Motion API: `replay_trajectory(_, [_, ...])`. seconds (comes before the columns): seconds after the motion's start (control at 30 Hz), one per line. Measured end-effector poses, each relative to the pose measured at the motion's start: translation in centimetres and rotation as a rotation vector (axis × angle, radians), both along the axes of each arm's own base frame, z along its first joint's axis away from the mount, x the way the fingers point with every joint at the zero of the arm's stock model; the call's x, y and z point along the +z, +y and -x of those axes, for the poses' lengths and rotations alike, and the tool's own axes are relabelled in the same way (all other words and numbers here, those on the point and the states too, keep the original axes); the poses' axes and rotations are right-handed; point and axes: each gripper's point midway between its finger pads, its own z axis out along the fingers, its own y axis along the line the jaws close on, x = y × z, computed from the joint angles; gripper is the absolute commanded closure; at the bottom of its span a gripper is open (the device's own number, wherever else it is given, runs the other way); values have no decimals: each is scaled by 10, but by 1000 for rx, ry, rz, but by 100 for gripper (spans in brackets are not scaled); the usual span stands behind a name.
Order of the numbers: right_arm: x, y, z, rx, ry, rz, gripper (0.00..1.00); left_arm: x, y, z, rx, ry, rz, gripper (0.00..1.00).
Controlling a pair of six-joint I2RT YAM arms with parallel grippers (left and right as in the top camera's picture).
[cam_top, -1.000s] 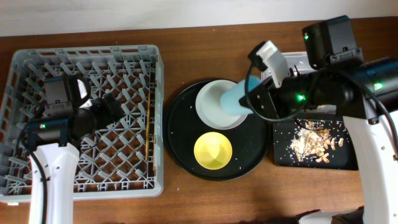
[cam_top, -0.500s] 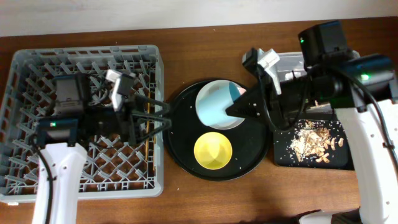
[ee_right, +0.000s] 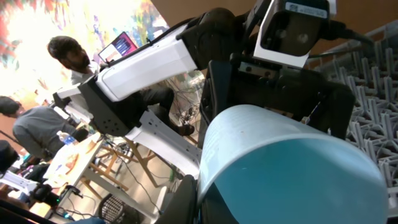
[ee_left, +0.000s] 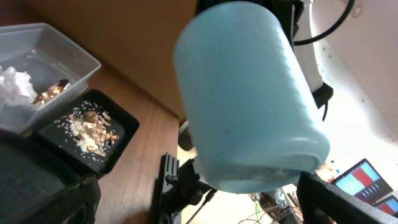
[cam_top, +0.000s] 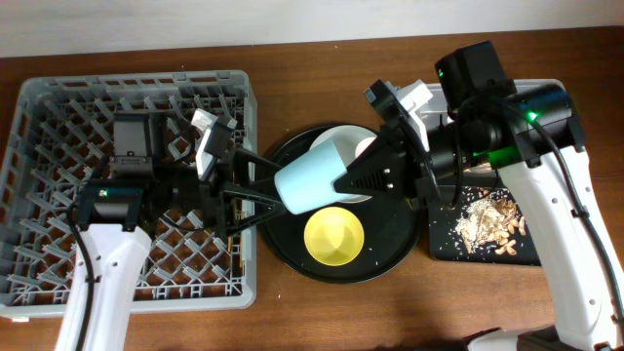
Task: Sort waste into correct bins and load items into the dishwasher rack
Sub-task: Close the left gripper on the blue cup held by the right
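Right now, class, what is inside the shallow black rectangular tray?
Tan crumbly food scraps lie inside the black tray. The right arm covers its far end from overhead, so that part is hidden.

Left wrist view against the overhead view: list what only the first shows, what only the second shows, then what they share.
Only the left wrist view: the white napkin and gold wrapper lying in the clear tub. Only overhead: the dishwasher rack, plus the yellow bowl and plate on the round black tray. Both: the light blue cup held by the right gripper, and the black tray of food scraps.
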Motion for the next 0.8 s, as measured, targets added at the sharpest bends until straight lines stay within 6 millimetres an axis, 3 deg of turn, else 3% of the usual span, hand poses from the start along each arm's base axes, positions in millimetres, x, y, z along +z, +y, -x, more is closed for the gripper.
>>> replay_trajectory(0.67, [-8,9,-15,38,78,-68,96,10,-2,6,-5,-136,4,1])
replay_trajectory(0.73, [-24,8,-26,11,77,-11,96,11,-8,12,-23,-145,-1,1])
replay_trajectory(0.8, [-27,-1,-37,-27,111,-15,96,8,-9,10,-9,-151,-22,1])
